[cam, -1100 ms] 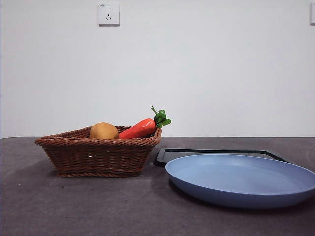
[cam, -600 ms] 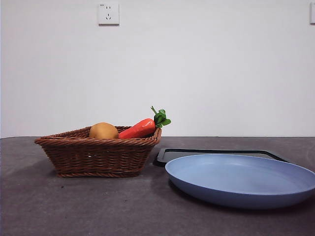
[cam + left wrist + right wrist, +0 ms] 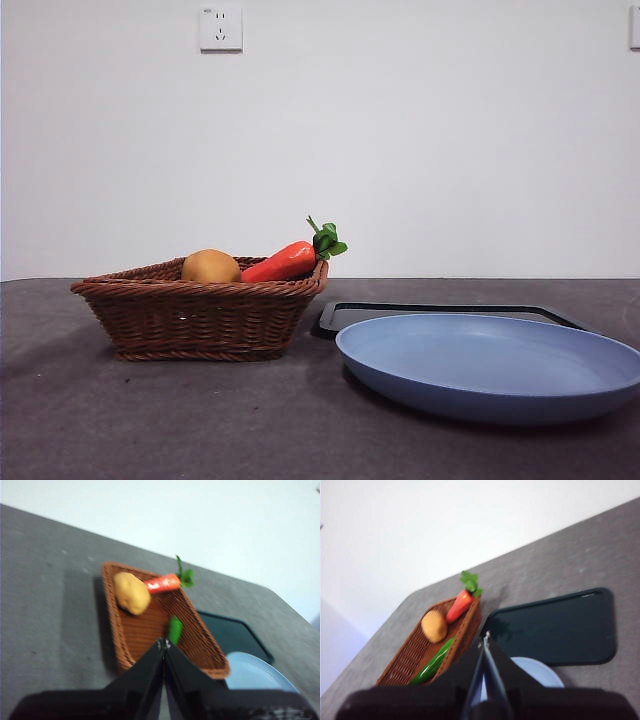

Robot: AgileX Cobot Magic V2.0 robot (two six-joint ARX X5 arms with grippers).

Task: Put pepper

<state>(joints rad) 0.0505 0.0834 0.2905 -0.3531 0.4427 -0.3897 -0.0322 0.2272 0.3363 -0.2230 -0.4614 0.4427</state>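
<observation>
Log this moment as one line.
pepper: in basket, untouched | left gripper: shut, empty, raised clear of basket | right gripper: shut, empty | blue plate: bare

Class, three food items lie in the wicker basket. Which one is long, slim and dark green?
The pepper, lying along the basket near one side wall. The carrot is orange-red with a leafy top, and the potato is rounded and yellow-brown.
</observation>
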